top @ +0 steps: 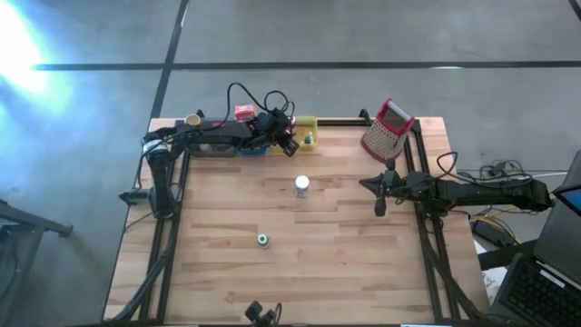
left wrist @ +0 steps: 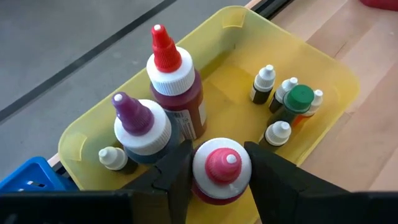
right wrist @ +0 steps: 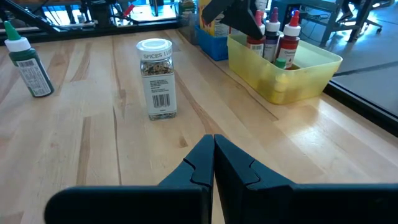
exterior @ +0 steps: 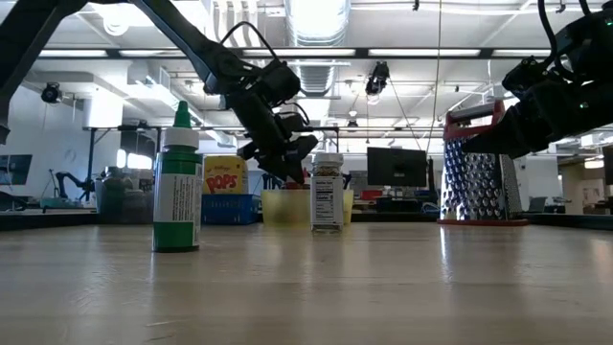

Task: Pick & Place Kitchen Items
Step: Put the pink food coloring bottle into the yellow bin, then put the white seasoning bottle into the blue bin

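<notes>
Left wrist view: the left hand (left wrist: 221,186) grips a pink-capped bottle (left wrist: 221,171) between its two dark fingers, holding it inside the yellow tray (left wrist: 323,65) at the far edge of the wooden desk (top: 345,236); beside it in the tray stand a red-capped bottle (left wrist: 174,78), a purple-capped bottle (left wrist: 138,127), a green-capped bottle (left wrist: 297,101) and several tiny white-capped ones; a blue tray (left wrist: 28,180) sits just beside the yellow one; out on the open desk a spice jar (top: 301,187) with a white lid stands upright near the middle, and a green dropper bottle (top: 262,240) stands well apart from it, nearer the front; a metal grater (top: 388,130) with a red handle stands at the far right corner; the right hand (top: 380,202) waits over the right side of the desk, its fingers pressed together and holding nothing.
</notes>
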